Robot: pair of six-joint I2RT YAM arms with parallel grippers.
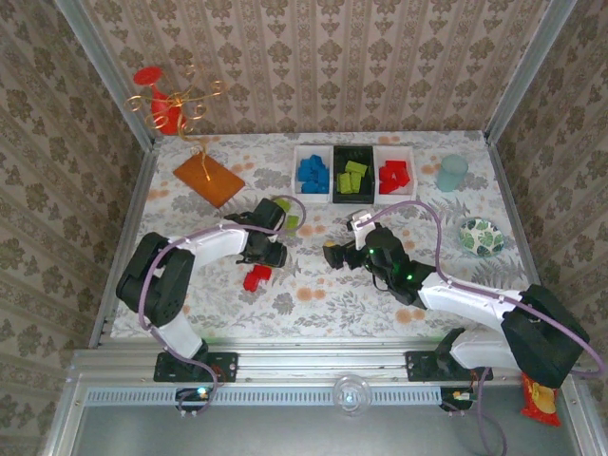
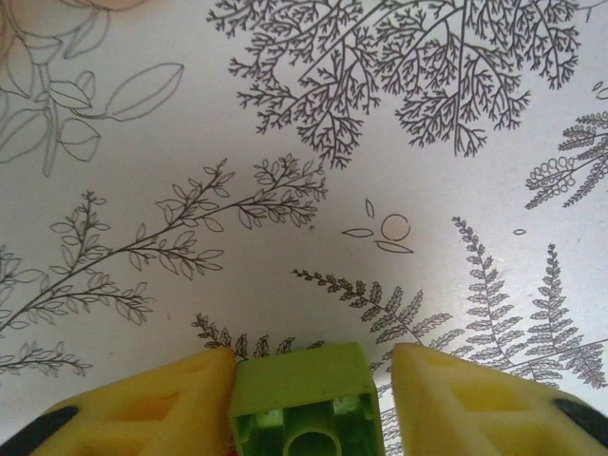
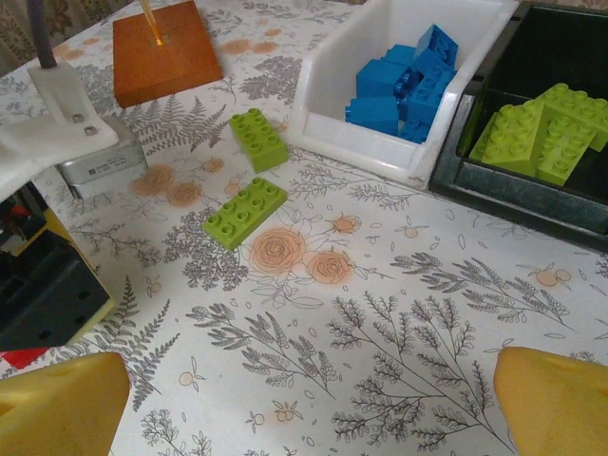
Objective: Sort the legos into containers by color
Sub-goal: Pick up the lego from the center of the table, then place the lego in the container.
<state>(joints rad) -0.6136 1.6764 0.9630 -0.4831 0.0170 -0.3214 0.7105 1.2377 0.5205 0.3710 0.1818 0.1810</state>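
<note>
Floral table (image 1: 427, 285) is running under both my hands. Three bins are sitting ahead of my right gripper (image 3: 304, 408), off to its right. The near white bin (image 3: 361, 142) is holding the blue bricks (image 3: 404, 81). The black bin (image 3: 513, 195) beside it is holding the binned lime bricks (image 3: 532, 138). The far white bin (image 1: 395, 198) is holding the red bricks (image 1: 394, 174). Orange plate (image 3: 161, 47) is lying far ahead-left of that gripper.

My right gripper is hanging over bare table, fingers spread wide, gripping nothing. One loose lime brick (image 3: 244, 213) is lying studs-up ahead-left of it. A second loose lime brick (image 3: 258, 139) is lying just beyond, apart from the first.

My left gripper (image 2: 312, 353) is straddling a lime brick (image 2: 299, 385), hollow underside facing the wrist camera. Left finger (image 2: 171, 399) is touching it; a thin strip of table is showing beside the right finger (image 2: 465, 399). It's not clamped yet. Two red bricks are lying just behind this gripper, on my base side.
</note>
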